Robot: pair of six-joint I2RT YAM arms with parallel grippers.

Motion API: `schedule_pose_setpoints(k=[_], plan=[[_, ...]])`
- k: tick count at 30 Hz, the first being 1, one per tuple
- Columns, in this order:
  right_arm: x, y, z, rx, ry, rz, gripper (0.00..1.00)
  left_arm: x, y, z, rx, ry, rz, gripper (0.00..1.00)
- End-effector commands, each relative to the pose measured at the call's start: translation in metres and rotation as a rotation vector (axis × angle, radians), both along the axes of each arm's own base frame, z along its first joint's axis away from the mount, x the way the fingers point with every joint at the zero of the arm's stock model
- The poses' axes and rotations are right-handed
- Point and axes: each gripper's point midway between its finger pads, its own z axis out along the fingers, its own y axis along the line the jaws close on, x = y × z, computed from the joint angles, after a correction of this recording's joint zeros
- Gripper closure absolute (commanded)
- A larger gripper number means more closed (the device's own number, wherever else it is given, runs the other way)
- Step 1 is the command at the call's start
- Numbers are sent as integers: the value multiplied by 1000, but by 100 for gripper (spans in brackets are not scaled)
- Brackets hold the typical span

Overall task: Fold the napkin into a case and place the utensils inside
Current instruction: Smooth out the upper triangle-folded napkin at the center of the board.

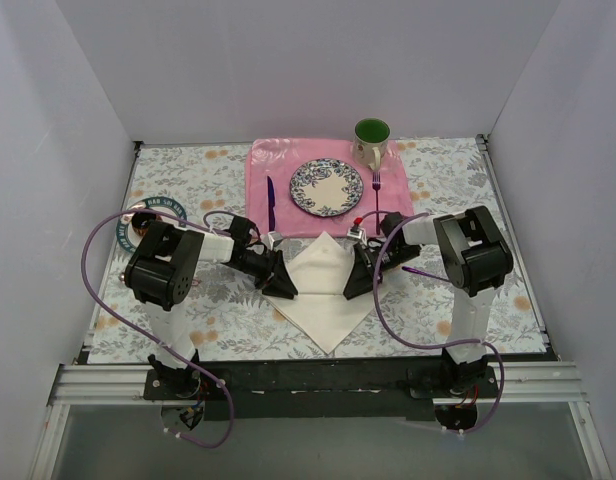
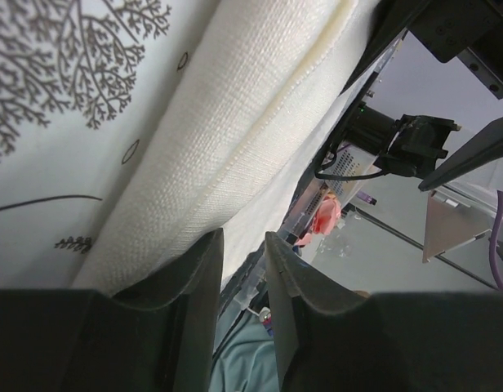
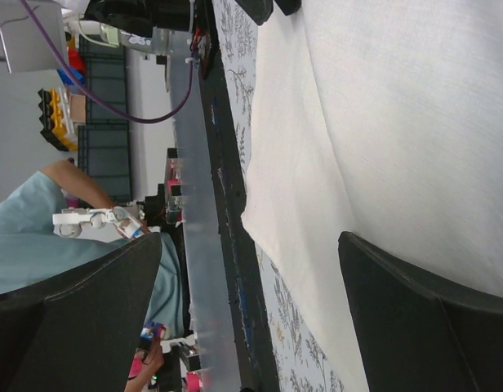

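Top external view, centre: left hand (image 1: 286, 288) narrow beside the napkin (image 1: 324, 298); right hand (image 1: 354, 288) spread wide opposite.

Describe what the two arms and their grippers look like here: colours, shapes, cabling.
Both arms are alike: the left arm and right arm have bulky matte black joint housings joined by white links. A thin purple cable loops along each. The left gripper and right gripper are black wedges with two flat dark fingers. No markings are legible.
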Motion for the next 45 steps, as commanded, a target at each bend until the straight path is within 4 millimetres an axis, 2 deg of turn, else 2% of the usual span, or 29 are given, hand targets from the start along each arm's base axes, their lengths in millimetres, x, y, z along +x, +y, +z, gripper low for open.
schedule_pose_setpoints(k=[1,5,12,15,17,19,20,22,23,24,26,27,28,30,31,32,36,37,45], plan=[[-10,-30,-24,-120,-9,10,1,3,14,-23,113,-18,24,73],[-11,-40,-27,-136,-26,14,1,4,18,-27,129,-13,34,75],[0,-51,-28,-149,-15,-10,1,6,21,-29,136,-9,43,77],[2,-48,-19,-106,-5,-19,1,7,16,-18,86,-18,33,75],[5,-44,-4,-70,-7,-22,1,10,8,5,5,-54,16,73],[20,-36,20,-1,-76,-29,1,12,-3,30,-76,-129,-18,70],[24,-34,29,17,-92,-33,2,12,-8,54,-122,-204,-35,69],[34,-29,52,53,-126,-42,6,10,-20,77,-165,-301,-82,67],[38,-28,56,51,-137,-44,9,12,-24,86,-173,-341,-92,67],[46,-28,54,38,-181,-43,13,18,-28,101,-182,-393,-101,66],[58,-24,57,-17,-205,-63,18,31,-30,105,-154,-439,-88,66],[66,-27,45,-104,-248,-70,21,34,-29,101,-136,-427,-84,66],[80,-22,42,-126,-333,-80,30,40,-32,107,-139,-441,-86,66],[95,-21,35,-211,-367,-107,37,46,-30,110,-136,-452,-74,65],[99,-17,31,-227,-378,-101,44,50,-29,115,-136,-470,-64,65],[106,-14,33,-233,-399,-104,47,52,-27,117,-136,-483,-57,64],[119,-3,30,-284,-459,-96,51,63,-14,125,-132,-499,-6,62],[116,3,27,-287,-457,-79,52,65,-13,126,-127,-500,1,62],[124,22,11,-318,-473,-49,52,65,-7,124,-113,-500,36,61]])
